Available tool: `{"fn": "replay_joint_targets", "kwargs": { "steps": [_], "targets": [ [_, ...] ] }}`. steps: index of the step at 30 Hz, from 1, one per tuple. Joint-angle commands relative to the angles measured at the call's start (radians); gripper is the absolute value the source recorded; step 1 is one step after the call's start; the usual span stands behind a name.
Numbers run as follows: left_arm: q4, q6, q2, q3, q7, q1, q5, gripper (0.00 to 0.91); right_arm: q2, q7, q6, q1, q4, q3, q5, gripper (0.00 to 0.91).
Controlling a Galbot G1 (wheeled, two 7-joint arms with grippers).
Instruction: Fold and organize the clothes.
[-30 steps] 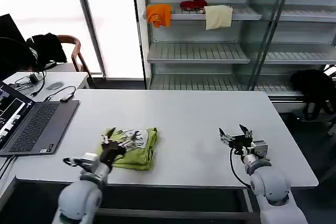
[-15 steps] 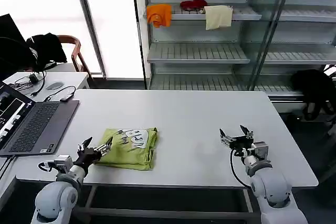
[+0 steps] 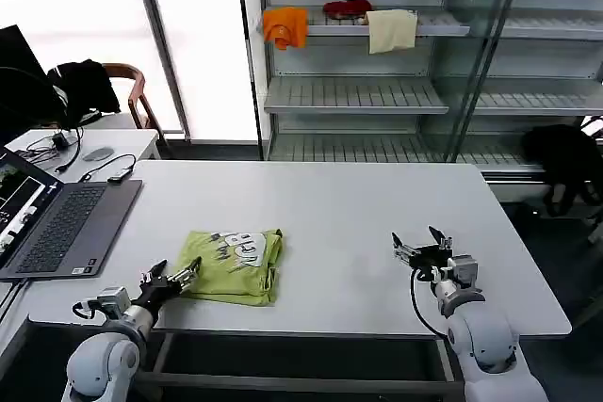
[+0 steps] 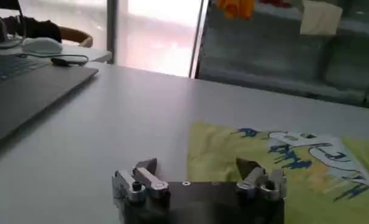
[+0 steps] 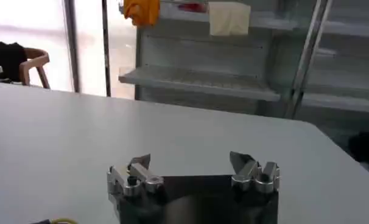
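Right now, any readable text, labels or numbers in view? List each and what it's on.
T-shirt print: white and blue lettering, too distorted by folds to read.
Laptop keys and screen: too small to read.
Nothing else carries legible text.

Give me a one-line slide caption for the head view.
Folded lime T-shirt on the white table; left tool open at its near corner, right tool open, apart.

The T-shirt [image 3: 234,265] is lime with a white and blue print. The table [image 3: 330,204] is white. Orange [image 3: 285,25], red [image 3: 347,8] and cream [image 3: 392,29] cloths hang at twelve o'clock.
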Motion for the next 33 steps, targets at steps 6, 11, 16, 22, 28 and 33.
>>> {"fn": "replay_joint_targets", "kwargs": {
  "steps": [6,11,16,22,28,33],
  "targets": [
    [0.021,0.008,-0.030,0.012,0.003,0.001,-0.061,0.010,0.000,0.000,0.002,-0.003,0.004,0.002,-0.001,0.907],
    [0.024,-0.004,-0.041,0.025,-0.002,0.000,-0.056,0.010,0.001,0.002,0.002,-0.008,0.008,0.006,-0.002,0.907],
    [0.014,-0.025,-0.042,0.036,-0.007,0.006,-0.023,0.010,0.001,0.005,0.002,-0.011,0.012,0.008,-0.002,0.907],
    [0.015,-0.098,-0.042,0.044,-0.012,0.013,0.089,0.010,0.005,0.006,0.002,-0.010,0.016,0.006,-0.005,0.907],
    [-0.021,-0.171,0.021,-0.042,0.029,0.006,0.270,0.000,-0.001,0.006,0.003,-0.010,0.013,0.011,-0.003,0.907],
    [-0.027,-0.180,0.209,-0.158,0.094,-0.026,0.337,0.000,-0.006,0.004,0.010,-0.010,0.005,0.014,0.002,0.907]
  ]
}}
